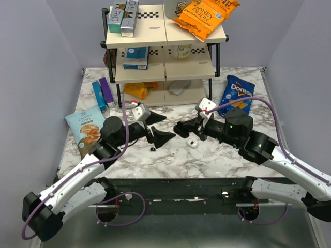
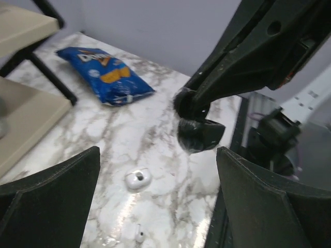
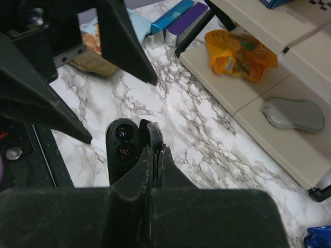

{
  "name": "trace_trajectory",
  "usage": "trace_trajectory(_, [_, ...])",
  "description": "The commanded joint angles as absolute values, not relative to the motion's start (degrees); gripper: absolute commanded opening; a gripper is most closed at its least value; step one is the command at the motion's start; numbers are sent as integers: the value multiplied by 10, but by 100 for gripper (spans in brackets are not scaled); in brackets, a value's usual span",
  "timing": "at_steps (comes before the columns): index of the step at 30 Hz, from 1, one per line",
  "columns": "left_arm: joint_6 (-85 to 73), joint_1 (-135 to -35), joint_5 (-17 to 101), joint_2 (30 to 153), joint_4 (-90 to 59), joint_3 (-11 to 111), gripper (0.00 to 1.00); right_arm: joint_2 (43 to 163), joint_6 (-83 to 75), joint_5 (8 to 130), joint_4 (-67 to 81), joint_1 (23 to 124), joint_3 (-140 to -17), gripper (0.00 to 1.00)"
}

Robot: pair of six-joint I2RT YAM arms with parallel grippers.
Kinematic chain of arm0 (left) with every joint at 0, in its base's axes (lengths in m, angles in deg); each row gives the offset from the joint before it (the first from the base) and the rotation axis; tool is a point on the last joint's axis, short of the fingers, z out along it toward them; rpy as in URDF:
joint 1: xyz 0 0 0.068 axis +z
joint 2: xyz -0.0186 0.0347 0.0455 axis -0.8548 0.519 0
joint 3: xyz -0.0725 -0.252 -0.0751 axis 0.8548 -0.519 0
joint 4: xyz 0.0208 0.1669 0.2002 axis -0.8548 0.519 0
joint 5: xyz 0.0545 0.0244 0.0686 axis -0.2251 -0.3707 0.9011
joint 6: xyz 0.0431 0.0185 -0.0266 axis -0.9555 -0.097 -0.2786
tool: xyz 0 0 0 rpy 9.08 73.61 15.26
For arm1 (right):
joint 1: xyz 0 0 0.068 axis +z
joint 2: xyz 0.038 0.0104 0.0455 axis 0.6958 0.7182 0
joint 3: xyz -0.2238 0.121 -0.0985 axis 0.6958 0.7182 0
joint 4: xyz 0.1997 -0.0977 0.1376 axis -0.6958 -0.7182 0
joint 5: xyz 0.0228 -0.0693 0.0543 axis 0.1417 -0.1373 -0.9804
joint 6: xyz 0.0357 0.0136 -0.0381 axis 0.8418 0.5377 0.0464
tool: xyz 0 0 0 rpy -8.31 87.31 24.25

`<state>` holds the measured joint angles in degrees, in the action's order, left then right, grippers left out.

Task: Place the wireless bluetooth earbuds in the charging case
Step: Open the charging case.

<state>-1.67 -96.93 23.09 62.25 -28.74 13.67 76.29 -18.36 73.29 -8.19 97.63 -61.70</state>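
My right gripper (image 1: 185, 127) is shut on the raised lid (image 3: 153, 135) of a small black case (image 3: 121, 150). The case hangs open high above the table and shows two round wells; it also shows in the left wrist view (image 2: 199, 135). Here the case is black, not white. A white pebble-shaped earbud (image 2: 138, 179) with a dark spot lies on the marble under the case (image 1: 192, 143). A smaller whitish earbud (image 2: 139, 236) lies nearer my left gripper (image 1: 152, 149). My left gripper (image 1: 163, 128) is open and empty, facing the case, with both earbuds between its fingers (image 2: 57, 186) in its view.
A three-tier shelf (image 1: 164, 72) with boxes and snack bags stands at the back. A blue Doritos bag (image 1: 237, 94) lies back right, a light-blue snack bag (image 1: 85, 129) left, and blue and purple boxes (image 1: 103, 93) beside the shelf. The table's front edge (image 1: 176, 178) is near.
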Motion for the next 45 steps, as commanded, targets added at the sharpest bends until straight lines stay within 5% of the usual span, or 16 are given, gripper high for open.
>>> trace_trajectory(1, [24,-960,17,686,-270,173,99,758,-235,762,-61,1008,-609,1])
trace_trajectory(10, [22,-960,9,698,-305,159,94,790,-229,790,-73,1024,-622,1])
trace_trajectory(17, [27,-961,11,714,-331,148,77,811,-220,778,-67,1026,-637,1])
trace_trajectory(37, [16,-963,58,711,-366,128,66,829,-199,717,-73,1030,-650,1])
trace_trajectory(45, [8,-964,55,711,-361,122,53,830,-195,715,-74,1032,-652,1])
